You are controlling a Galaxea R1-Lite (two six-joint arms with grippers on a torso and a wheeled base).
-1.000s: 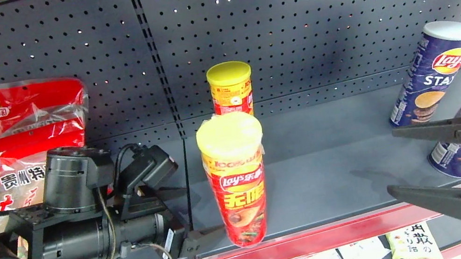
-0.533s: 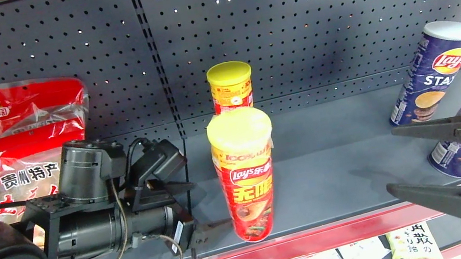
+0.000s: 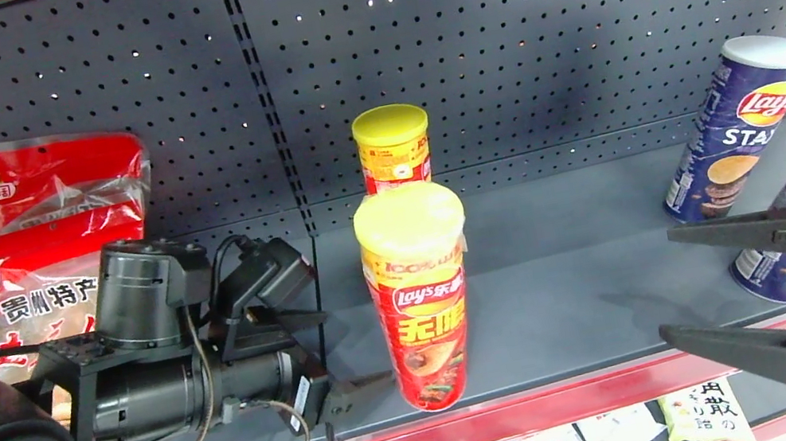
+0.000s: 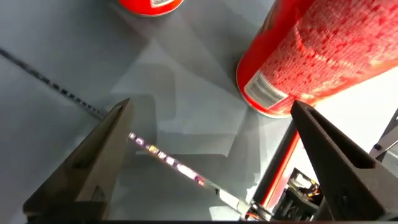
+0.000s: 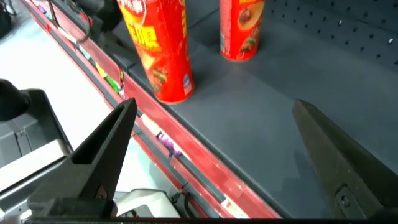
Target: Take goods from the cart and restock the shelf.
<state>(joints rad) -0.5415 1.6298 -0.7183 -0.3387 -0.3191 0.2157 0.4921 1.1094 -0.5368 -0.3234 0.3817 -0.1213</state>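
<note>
Upright at the front of the shelf (image 3: pixel 574 285), just behind the red rail (image 3: pixel 554 402): front red can (image 3: pixel 421 312), free of both grippers.

Beside it, left gripper (image 3: pixel 358 345) spread wide, holding nothing, level with the can's lower half, fingertips close to its left flank. Long axis of the can vertical; position just beyond the fingertips toward the robot's right, outside the gap and not between the fingers. Well apart on the right, near the blue cans (image 3: pixel 735 120), right gripper (image 3: pixel 667 281) likewise wide open and empty. Left arm plainly the nearer. Judged as already placed: probably next a straight pull-back of the left arm, clear of the flank, no nudge toward the rail. Behind, near the pegboard, second red can (image 3: pixel 394 147).
</note>
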